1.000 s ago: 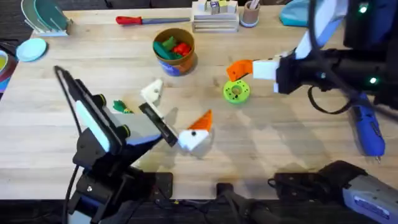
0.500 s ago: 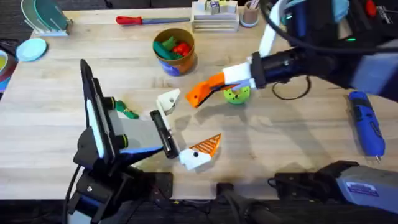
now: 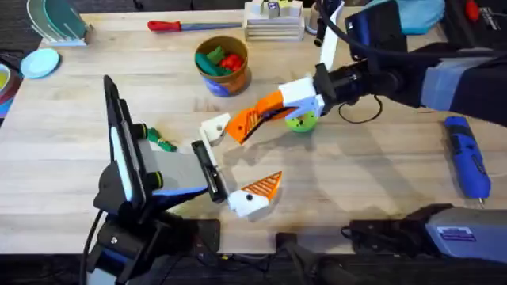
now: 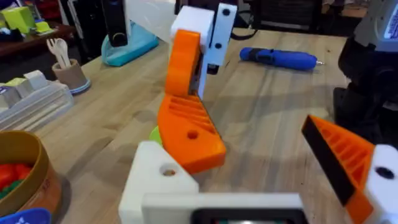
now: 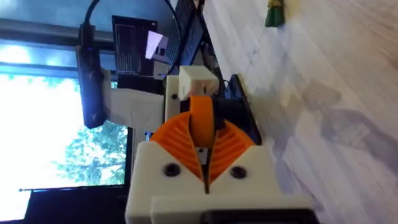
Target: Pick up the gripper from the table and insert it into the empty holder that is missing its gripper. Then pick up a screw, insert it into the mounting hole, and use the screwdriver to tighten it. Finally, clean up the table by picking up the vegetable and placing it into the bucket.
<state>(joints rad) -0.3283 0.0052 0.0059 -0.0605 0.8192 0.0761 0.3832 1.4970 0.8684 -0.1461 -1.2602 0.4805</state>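
My right gripper (image 3: 280,103) is shut on the gripper (image 3: 245,120), an orange ribbed block, and holds it against the bare white finger, the empty holder (image 3: 214,127), of my left gripper (image 3: 238,157). The left gripper is open wide, and its other finger (image 3: 261,188) carries an orange pad. From the left wrist, the orange gripper (image 4: 186,127) touches the holder (image 4: 158,180). From the right wrist, orange pads (image 5: 171,140) clamp the block (image 5: 200,121). The vegetable (image 3: 160,141) lies beside the left arm. The bucket (image 3: 222,67) and screwdriver (image 3: 178,25) stand farther back. The screws are on the green disc.
A green disc (image 3: 303,121) lies partly under the right gripper. A blue power tool (image 3: 467,162) rests at the right edge. A clear organiser (image 3: 273,22), a cup (image 3: 318,20) and a dish rack (image 3: 55,22) line the back edge.
The right arm swept left with the orange gripper, from above the green disc to the left gripper's bare finger. The left arm turned and shifted slightly, then held still.
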